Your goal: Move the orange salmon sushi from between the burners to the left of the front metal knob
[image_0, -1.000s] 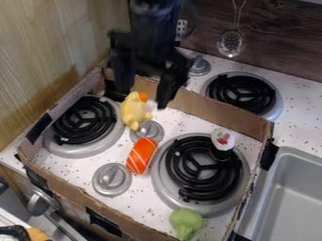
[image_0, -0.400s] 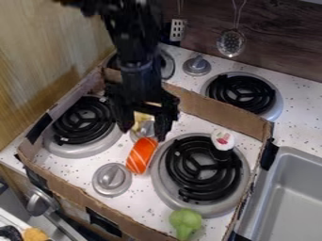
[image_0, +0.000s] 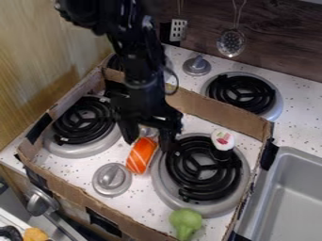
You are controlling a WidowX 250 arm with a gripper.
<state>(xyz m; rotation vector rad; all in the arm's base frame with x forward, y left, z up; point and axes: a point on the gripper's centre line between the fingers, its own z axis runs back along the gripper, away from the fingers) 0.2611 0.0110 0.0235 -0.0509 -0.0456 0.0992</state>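
Orange sushi on the stove, by your gripper.
Your jaws are wide apart, its top end between them. From it, broccoli is at 5 o'clock; a red-marked white toy near 3.

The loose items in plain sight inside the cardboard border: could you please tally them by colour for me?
Orange: 1 (salmon sushi)
Green: 1 (broccoli)
Black with a white top: 1 (sushi roll)
Total: 3
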